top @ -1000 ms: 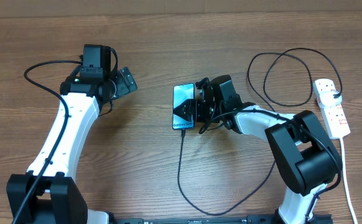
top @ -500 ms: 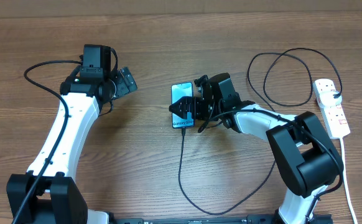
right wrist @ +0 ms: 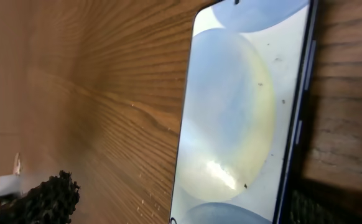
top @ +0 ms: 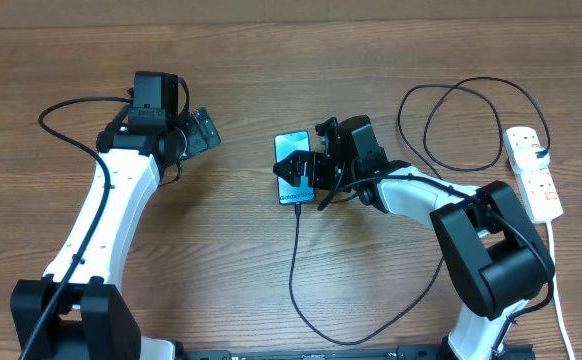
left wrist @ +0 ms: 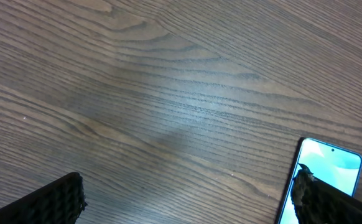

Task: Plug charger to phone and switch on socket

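Wood bench (top: 271, 60). Poising right fingers (top: 299, 168), wide open, over phone (top: 289, 145) lying flat; holding left fingers (top: 207, 125) open, well apart.

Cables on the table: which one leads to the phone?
The thin black charger cable, running up to the phone's bottom edge. The white cord only leaves the socket strip at the far right.

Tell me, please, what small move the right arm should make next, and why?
Probably lift the right hand clear of the phone and start toward the socket. The hand's jaws stand open above the phone, gripping nothing. The charger seems to meet the phone's lower edge, so plugging looks done. The socket lies far off on the right, with neither hand near it.
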